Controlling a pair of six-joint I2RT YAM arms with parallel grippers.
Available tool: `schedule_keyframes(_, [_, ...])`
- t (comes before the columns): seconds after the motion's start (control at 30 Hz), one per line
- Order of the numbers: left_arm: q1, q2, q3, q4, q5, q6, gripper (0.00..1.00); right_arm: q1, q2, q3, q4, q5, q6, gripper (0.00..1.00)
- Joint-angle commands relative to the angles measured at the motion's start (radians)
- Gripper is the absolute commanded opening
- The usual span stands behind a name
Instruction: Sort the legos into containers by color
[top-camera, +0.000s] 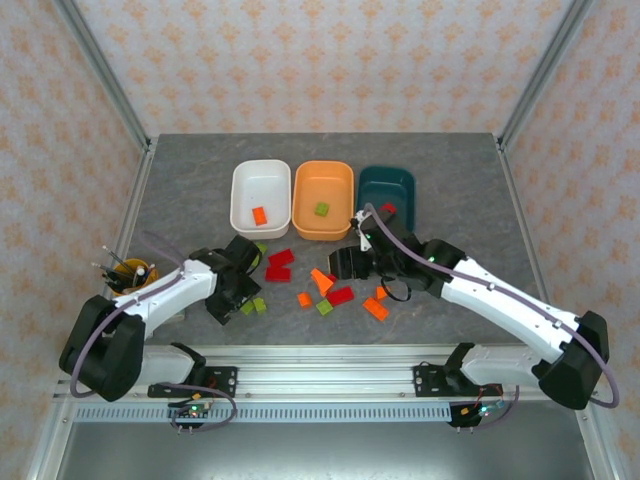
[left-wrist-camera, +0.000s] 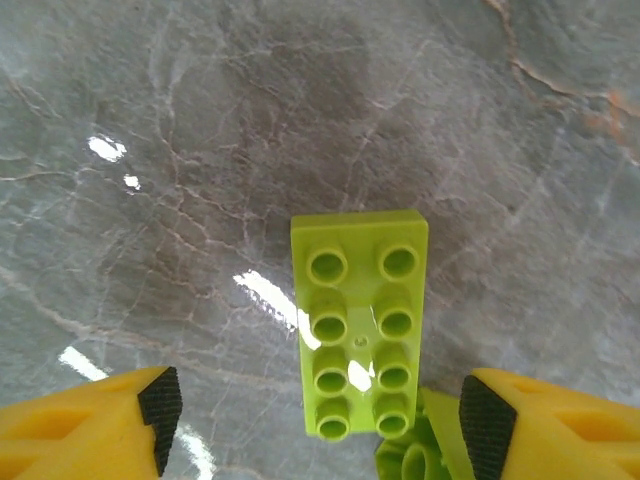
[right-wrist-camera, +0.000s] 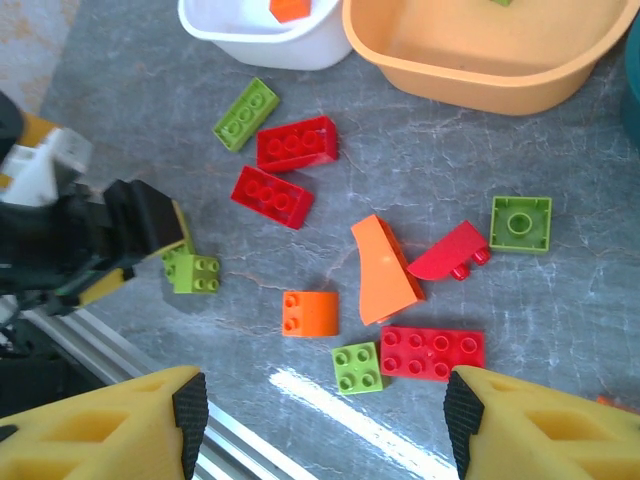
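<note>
The legos lie scattered on the grey table in front of the containers: a white tub (top-camera: 240, 190), an orange tub (top-camera: 300, 185) and a teal tub (top-camera: 405, 180). My left gripper (left-wrist-camera: 322, 415) is open and low over the table, its pads (left-wrist-camera: 160, 405) standing either side of a light green two-by-four lego (left-wrist-camera: 360, 335) with gaps on both sides. A second green lego (left-wrist-camera: 415, 460) lies by the right pad. My right gripper (right-wrist-camera: 325, 425) hangs open above an orange lego (right-wrist-camera: 311, 313), a small green one (right-wrist-camera: 357, 367) and a red one (right-wrist-camera: 432, 352), holding nothing.
An orange lego (top-camera: 260, 215) lies in the white tub, a green one (top-camera: 322, 209) in the orange tub, a red one (top-camera: 388, 209) in the teal tub. A yellow cup with pens (top-camera: 125, 272) stands at the left. The metal rail (top-camera: 320, 365) runs along the near edge.
</note>
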Motion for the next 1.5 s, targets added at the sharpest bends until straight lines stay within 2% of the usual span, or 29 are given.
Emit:
schedule_keyframes(0.0, [0.015, 0.022, -0.031, 0.083, -0.023, -0.078, 0.72, 0.003, -0.007, -0.009, 0.022, -0.006, 0.018, 0.66])
schedule_keyframes(0.1, [0.025, 0.053, -0.035, 0.106, -0.015, -0.075, 0.7, 0.003, -0.006, -0.01, 0.021, -0.01, 0.022, 0.66])
schedule_keyframes(0.23, [0.032, 0.083, -0.036, 0.13, -0.019, -0.072, 0.56, 0.003, -0.007, -0.013, 0.015, -0.019, 0.024, 0.66])
schedule_keyframes(0.43, [0.033, 0.105, -0.054, 0.194, -0.024, -0.064, 0.44, 0.003, -0.006, -0.012, 0.009, -0.035, 0.026, 0.66])
schedule_keyframes(0.73, [0.032, 0.026, -0.069, 0.205, -0.065, -0.043, 0.36, 0.003, -0.007, -0.014, 0.007, -0.035, 0.032, 0.66])
schedule_keyframes(1.07, [0.032, -0.048, -0.034, 0.096, -0.095, 0.004, 0.34, 0.003, -0.001, -0.01, 0.014, -0.031, 0.043, 0.66])
schedule_keyframes(1.27, [0.026, -0.072, 0.168, -0.052, -0.144, 0.14, 0.33, -0.002, -0.009, 0.051, -0.039, 0.076, 0.049, 0.66])
schedule_keyframes(1.47, [-0.017, 0.129, 0.497, -0.103, -0.129, 0.297, 0.31, -0.093, -0.017, 0.096, -0.045, 0.141, 0.117, 0.67])
